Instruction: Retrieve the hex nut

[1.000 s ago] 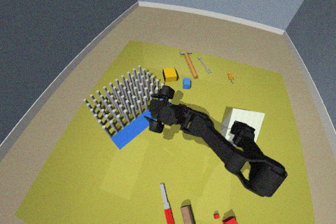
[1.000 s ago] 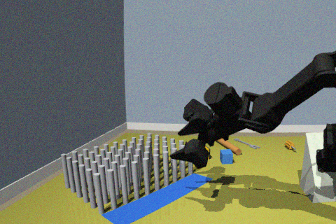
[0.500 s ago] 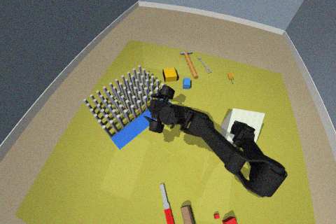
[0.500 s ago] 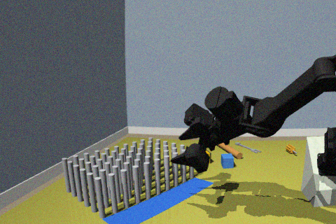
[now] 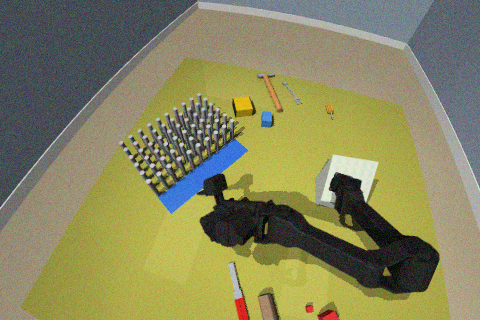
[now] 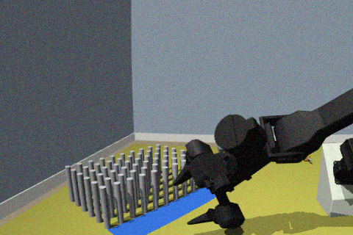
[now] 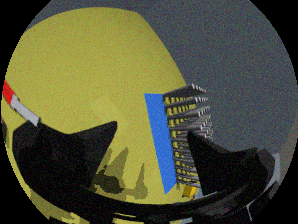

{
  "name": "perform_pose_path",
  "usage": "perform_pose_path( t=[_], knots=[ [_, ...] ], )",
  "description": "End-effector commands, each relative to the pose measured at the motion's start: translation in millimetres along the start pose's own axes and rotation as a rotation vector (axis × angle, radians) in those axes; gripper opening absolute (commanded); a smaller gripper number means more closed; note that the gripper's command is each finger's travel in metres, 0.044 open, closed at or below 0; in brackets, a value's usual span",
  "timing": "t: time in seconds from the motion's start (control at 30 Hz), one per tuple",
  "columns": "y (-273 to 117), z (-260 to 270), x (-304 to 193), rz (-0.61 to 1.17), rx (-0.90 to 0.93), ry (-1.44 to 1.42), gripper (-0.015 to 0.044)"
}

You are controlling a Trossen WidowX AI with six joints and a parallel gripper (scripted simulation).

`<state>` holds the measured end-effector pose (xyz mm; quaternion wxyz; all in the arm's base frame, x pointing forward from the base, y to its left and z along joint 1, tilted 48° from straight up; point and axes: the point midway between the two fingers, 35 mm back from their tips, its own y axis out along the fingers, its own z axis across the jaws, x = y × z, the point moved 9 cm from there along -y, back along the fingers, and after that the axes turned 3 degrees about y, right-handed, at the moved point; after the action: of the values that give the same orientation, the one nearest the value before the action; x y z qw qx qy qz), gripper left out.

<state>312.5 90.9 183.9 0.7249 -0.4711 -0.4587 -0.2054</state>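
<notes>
Grey metal spacers (image 5: 199, 151) (image 6: 105, 207) (image 7: 184, 93) stand upright in rows; the nut cannot be made out. The blue taped strip (image 5: 175, 197) (image 6: 162, 214) (image 7: 160, 145) lies along their front. My gripper (image 5: 201, 205) (image 6: 182, 204) (image 7: 153, 128) is open and empty, low beside the strip, fingers pointing toward the field; whether a finger touches anything cannot be told. A hammer (image 5: 272, 92), a wrench (image 5: 291, 92) and a small orange-handled tool (image 5: 329, 108) lie at the back. A red-handled tool with a grey blade (image 5: 234, 280) (image 7: 24, 110) lies at the near side.
A yellow block (image 5: 243, 106) and a blue block (image 5: 267, 118) stand behind and right of the spacers. A white block (image 5: 367, 170) (image 6: 326, 191) is by the arm's base. A brown block (image 5: 268, 306), a small red cube (image 5: 309, 308) and a red block (image 5: 328, 315) are at the near edge.
</notes>
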Motion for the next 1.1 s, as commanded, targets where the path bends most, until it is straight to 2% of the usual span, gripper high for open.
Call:
perform_pose_path(
  t=[0.0, 0.3, 0.53, 1.03, 1.07],
  knots=[
    [-14.1, 42.2, 20.2, 0.002, 0.088, -0.182, 0.044],
    [-94.9, 153.6, 51.5, -0.051, 0.376, -0.707, 0.044],
    [-178.8, 197.8, 52.2, -0.154, 0.578, -1.059, 0.044],
    [-179.1, 199.1, 55.4, -0.157, 0.583, -1.068, 0.044],
    [-179.1, 199.1, 55.4, -0.157, 0.583, -1.068, 0.0414]
  ],
)
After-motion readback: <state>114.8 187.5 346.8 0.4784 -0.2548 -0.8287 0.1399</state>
